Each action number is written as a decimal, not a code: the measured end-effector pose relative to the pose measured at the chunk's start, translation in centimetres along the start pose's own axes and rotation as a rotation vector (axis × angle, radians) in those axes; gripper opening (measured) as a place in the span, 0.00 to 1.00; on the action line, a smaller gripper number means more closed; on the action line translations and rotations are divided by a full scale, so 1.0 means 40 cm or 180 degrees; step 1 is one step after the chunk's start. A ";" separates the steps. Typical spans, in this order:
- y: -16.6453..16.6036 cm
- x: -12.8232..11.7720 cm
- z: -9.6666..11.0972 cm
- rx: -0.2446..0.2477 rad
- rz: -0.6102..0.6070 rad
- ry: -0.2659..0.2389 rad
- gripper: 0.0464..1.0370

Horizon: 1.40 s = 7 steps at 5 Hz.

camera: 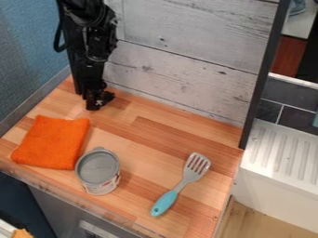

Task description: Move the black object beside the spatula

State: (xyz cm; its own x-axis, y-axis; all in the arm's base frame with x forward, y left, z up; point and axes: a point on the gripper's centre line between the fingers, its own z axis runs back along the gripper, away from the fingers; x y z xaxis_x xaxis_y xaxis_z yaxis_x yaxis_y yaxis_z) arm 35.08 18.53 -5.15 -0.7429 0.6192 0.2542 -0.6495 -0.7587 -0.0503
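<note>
Fingers (99,101) hung near back wall (180,60), no telling how open or if holding anything. Grey can (98,168) stood frontward from them on worktop (146,158), left of spatula (166,201).

Fairly bright, even light with soft, faint shadows.

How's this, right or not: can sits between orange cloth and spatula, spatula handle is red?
Colour's wrong: in the camera view the spatula has a turquoise handle, not red. The can does sit between the orange cloth and the spatula.
</note>
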 end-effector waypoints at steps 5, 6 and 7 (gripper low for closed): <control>0.350 -0.141 0.155 -0.0479 -0.0473 0.0290 0.48; 0.408 -0.164 0.127 -0.0436 -0.0606 0.0270 0.48; 0.437 -0.177 0.100 -0.0395 -0.0680 0.0189 0.48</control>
State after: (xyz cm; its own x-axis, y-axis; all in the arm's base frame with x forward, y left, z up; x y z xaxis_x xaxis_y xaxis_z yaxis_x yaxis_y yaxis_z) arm 29.63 0.07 -3.98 -0.5925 0.7764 0.2149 -0.8050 -0.5809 -0.1207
